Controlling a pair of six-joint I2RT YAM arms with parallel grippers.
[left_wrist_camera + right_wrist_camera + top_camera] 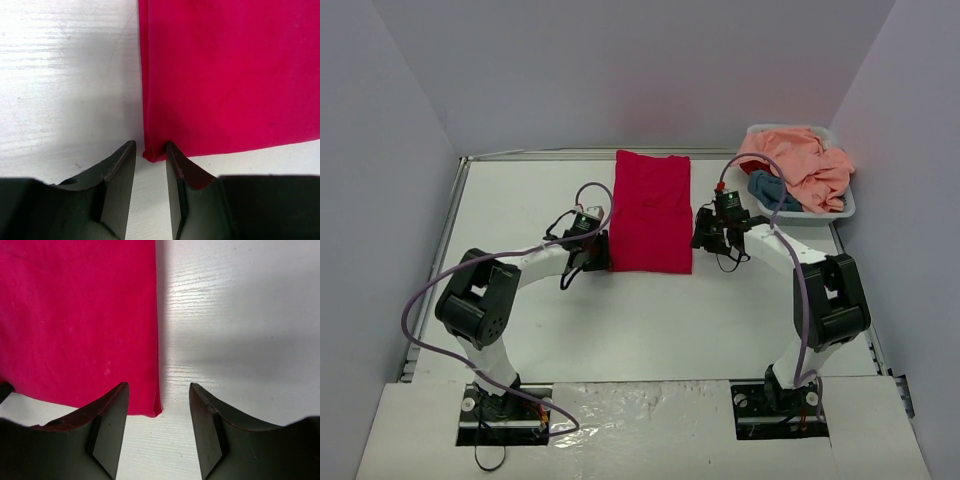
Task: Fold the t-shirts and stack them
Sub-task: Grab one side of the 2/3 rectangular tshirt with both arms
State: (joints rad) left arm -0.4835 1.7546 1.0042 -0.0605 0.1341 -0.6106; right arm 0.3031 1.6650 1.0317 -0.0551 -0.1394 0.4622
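Spreading beneath everything, a white table (620, 320) is seen from above. A crimson t-shirt (653, 210), folded into a long rectangle, is laid flat on the table's far middle. Well to the right of that t-shirt, at the far corner, a white basket (850, 208) is heaped with a peach-pink t-shirt (800, 160) and a teal-blue t-shirt (770, 188). The left gripper (150, 148) is set at the crimson t-shirt's near left corner. Its jaws are parted by a narrow gap, and the corner is seen right at their tips, not pinched. The right gripper (159, 388) is set at the crimson t-shirt's near right corner. Its jaws are parted more widely, the corner lies below them, and nothing is clamped.
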